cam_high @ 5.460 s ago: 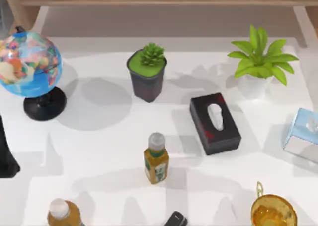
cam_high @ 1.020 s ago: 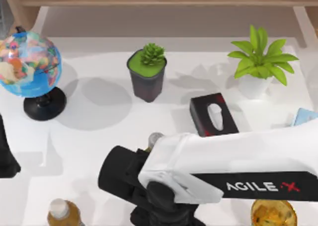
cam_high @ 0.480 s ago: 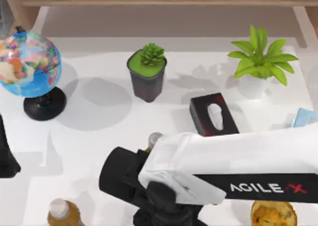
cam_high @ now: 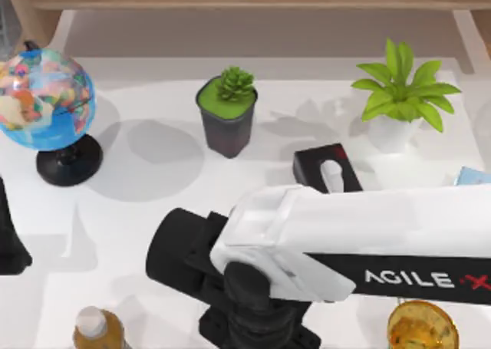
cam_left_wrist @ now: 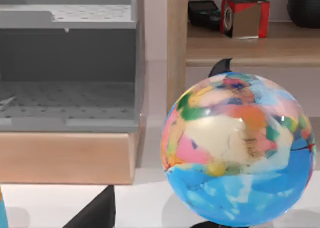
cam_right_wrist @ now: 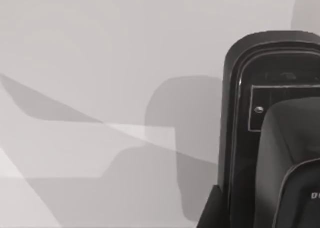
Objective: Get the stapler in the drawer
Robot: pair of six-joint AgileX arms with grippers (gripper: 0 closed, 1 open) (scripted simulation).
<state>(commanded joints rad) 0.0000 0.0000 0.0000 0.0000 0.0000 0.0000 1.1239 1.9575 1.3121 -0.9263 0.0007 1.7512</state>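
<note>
Black stapler [cam_right_wrist: 270,138] now looms nearer.

My right arm [cam_high: 368,249] reaches across desk [cam_high: 138,234] front, over black tissue box [cam_high: 326,169]. Multicoloured globe [cam_high: 46,100] far left; dark-potted succulent [cam_high: 226,111] behind centre.

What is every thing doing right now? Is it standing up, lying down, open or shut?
Globe: upright on its stand.
Dark pot with succulent: upright.
Leafy plant: upright in its white pot.
Black tissue box: lying flat, partly under the right arm.
Stapler: held in the right gripper.
Drawer: open.
Capped bottle: upright.
</note>
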